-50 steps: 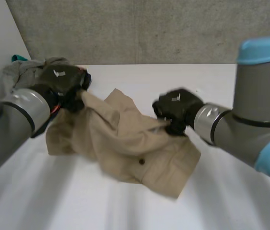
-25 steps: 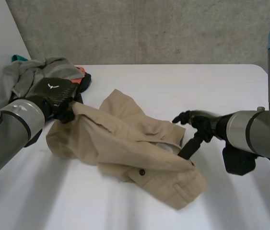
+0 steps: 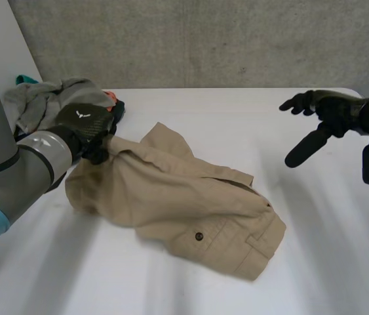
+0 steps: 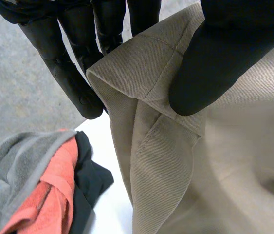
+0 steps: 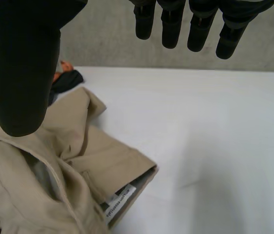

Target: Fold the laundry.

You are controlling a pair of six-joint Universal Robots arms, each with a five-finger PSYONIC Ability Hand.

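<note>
Near the desk [image 3: 236, 118] far-left corner, left hand [image 3: 83, 123] pinches the beige shorts [image 3: 184, 203] by an edge; right hand [image 3: 329, 108] has let go, fingers spread, so a regrasp looks needed.

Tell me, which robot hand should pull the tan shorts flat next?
Probably the left robot hand: it pinches the edge of the tan shorts. The right robot hand hangs open over the table, apart from them.
</note>
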